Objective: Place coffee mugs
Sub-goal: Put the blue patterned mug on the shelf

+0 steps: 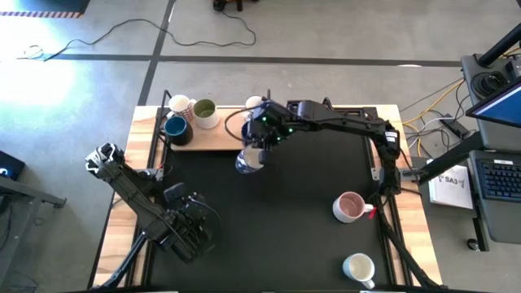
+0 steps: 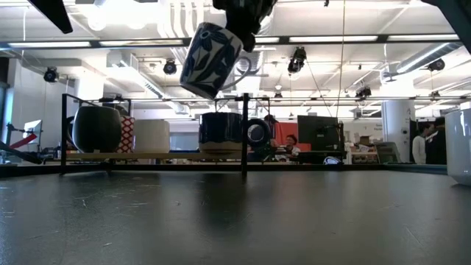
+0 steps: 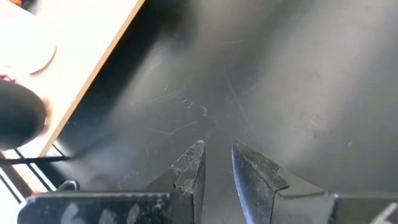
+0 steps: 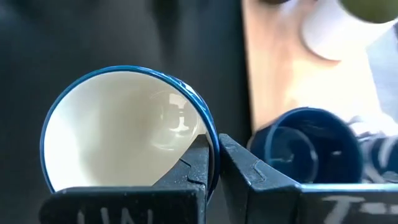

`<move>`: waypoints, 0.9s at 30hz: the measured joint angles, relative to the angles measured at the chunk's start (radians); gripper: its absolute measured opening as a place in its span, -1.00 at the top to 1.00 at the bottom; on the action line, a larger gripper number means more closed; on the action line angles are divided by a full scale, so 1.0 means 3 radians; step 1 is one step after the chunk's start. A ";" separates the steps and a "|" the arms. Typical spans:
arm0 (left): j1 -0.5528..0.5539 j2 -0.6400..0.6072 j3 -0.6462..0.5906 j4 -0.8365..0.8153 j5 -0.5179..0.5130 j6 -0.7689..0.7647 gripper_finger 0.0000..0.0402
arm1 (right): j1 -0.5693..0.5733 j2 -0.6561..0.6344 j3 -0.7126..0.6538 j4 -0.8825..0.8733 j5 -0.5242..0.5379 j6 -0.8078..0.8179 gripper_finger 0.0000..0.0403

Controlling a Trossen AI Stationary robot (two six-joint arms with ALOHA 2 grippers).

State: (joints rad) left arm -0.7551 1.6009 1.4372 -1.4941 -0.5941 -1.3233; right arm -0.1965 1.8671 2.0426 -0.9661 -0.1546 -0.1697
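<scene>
Both arms matte black, chunky jointed links w/ black cables along them. Right arm (image 1: 342,122) has small green LEDs glowing at the wrist; white sticker near its base. Left arm (image 1: 142,203): blocky wrist housing, pale scuffs on top. Left claw (image 3: 216,168) fingers dark, flat, wedge-shaped, edges chipped & scratched grey. Right claw (image 4: 214,163) same, w/ faint white lettering on housing

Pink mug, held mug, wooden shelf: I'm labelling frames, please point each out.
Pink mug (image 1: 349,207), high view, on its pale inside.
Held mug (image 2: 210,60), low view, on its blue-patterned side, clamped in the right gripper (image 4: 214,163).
Wooden shelf (image 1: 218,140), high view, on bare board.
</scene>
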 joint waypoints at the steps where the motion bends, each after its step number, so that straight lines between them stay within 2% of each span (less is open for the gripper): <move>1: 0.0005 0.0000 0.0000 -0.0008 0.0000 -0.0023 0.69 | -0.0026 0.0000 0.0000 0.0020 0.0002 -0.0006 0.94; 14: 0.0129 0.0000 0.0001 -0.0175 -0.0014 -0.0086 0.69 | -0.0269 0.0000 0.0047 0.0386 -0.0002 -0.0090 0.94; 22: 0.0308 0.0001 0.0001 -0.0225 -0.0583 0.0035 0.69 | -0.0236 0.0000 0.0047 0.0254 -0.0027 -0.0020 0.94; 27: 0.0422 -0.0015 0.0001 -0.0204 -0.0613 0.0045 0.69 | -0.0175 0.0000 0.0034 -0.0090 -0.0032 0.0345 0.94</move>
State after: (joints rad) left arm -0.6284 1.5964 1.4376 -1.5553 -0.7780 -1.3098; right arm -0.2491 1.8671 2.0527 -0.9931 -0.1643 -0.0663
